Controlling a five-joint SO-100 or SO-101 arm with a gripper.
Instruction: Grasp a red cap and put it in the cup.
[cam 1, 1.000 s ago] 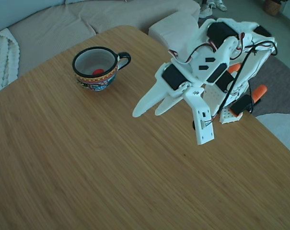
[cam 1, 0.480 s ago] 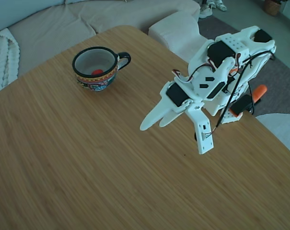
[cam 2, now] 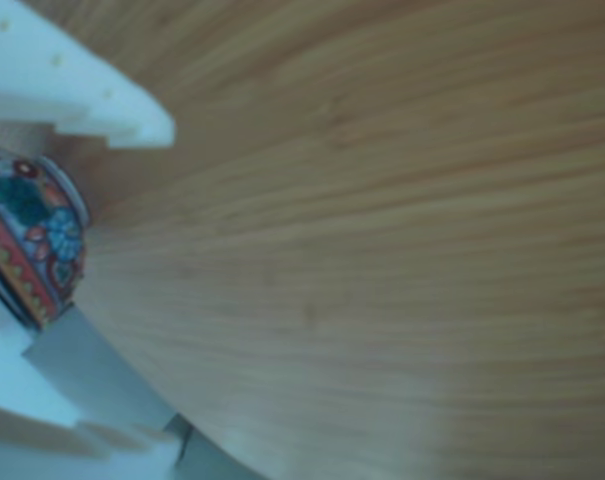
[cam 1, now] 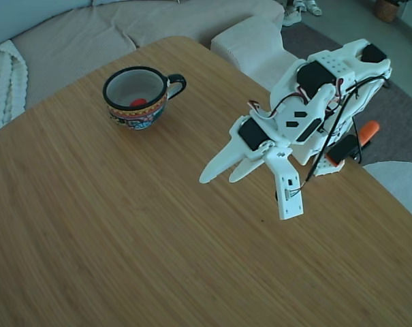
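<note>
End effector (cam 1: pixel 220 175) lowered, red cap (cam 1: pixel 138 102) visible — fixed view

1. There was one cup (cam 1: pixel 135 97) on the table (cam 1: pixel 124 231); the other view showed it too (cam 2: pixel 27 235).
2. One red cap (cam 1: pixel 138 103) lay inside it.
3. One white arm (cam 1: pixel 314 95) was in view, with one gripper (cam 1: pixel 219 176).
4. One orange clamp handle (cam 1: pixel 368 129) showed behind the arm.
5. One sofa (cam 1: pixel 90 34) stood beyond the table.
</note>
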